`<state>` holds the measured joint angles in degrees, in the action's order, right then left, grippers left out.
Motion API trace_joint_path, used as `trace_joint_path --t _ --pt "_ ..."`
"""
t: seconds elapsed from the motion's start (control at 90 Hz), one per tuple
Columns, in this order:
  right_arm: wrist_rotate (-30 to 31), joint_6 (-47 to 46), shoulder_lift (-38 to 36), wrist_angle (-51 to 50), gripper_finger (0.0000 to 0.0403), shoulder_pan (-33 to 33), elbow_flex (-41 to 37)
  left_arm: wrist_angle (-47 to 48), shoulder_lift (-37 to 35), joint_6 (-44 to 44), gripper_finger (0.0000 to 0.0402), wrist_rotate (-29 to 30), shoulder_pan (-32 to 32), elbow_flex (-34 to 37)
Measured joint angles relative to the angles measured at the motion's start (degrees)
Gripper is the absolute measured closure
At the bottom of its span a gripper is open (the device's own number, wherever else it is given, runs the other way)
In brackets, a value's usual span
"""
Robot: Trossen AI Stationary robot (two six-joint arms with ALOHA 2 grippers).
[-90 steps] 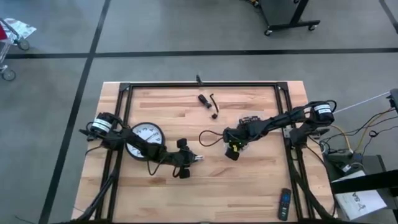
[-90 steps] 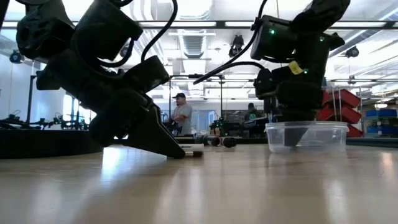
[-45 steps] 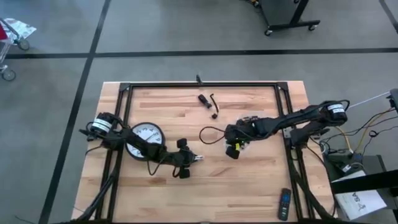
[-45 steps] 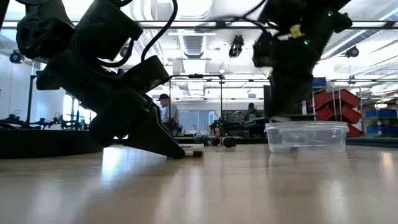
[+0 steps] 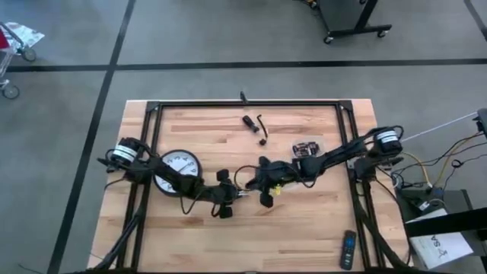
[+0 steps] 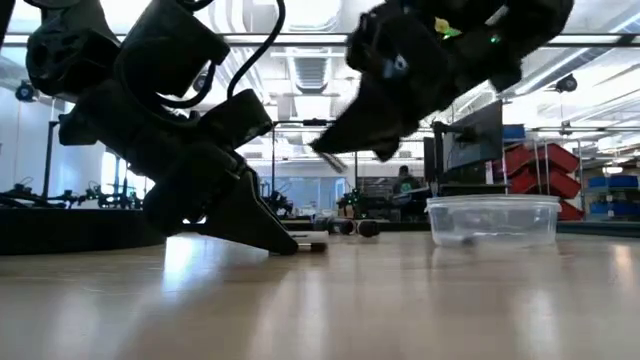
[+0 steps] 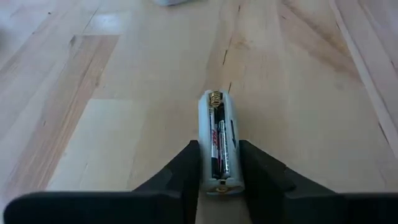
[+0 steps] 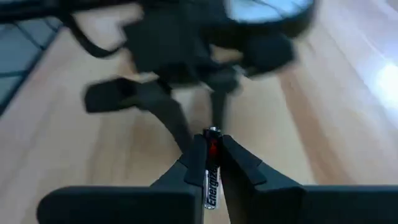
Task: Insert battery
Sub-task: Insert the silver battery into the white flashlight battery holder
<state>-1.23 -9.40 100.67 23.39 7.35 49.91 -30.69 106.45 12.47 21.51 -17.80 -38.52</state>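
Battery holder (image 7: 219,144), one cell seated, pinched flat on the surface (image 5: 304,228) by the left end effector (image 5: 242,193); spare battery (image 8: 210,176) clamped lengthwise in the right end effector (image 5: 268,187), just right of it, nose toward the holder.

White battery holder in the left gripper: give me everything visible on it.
The white plastic battery holder is a narrow, open-topped tray with rounded ends. A coiled metal spring contact sits at its far end. One silver, black and red cylindrical battery already lies in it, and the slot beside that looks empty. It lies flat on the light wooden table, lengthwise away from the wrist. The left gripper is clamped on its near end, one dark finger on each long side.
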Motion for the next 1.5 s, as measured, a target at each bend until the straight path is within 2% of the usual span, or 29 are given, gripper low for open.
trace_joint_path --t 0.233,0.489,1.033,1.311,1.5 --pt "-0.8 2.9 7.7 -0.1 0.0390 -0.1 4.9 -0.3 0.0 0.0 0.0301 -0.1 0.0 0.0" --pt "-0.7 4.4 11.5 0.0 0.0390 0.0 7.3 -0.4 0.0 0.0 0.0302 -0.1 0.0 0.0" --pt "1.3 5.6 12.0 -3.8 0.0390 0.2 7.4 -0.6 0.0 0.0 0.0320 -0.2 0.0 0.0" --pt "1.4 3.1 12.0 -6.2 0.0390 0.3 7.5 -0.7 0.0 0.0 0.0307 -0.1 0.0 0.0" --pt "1.3 2.4 12.0 -7.7 0.0390 0.3 7.5 -0.7 0.0 0.0 0.0313 -0.1 0.0 0.0"
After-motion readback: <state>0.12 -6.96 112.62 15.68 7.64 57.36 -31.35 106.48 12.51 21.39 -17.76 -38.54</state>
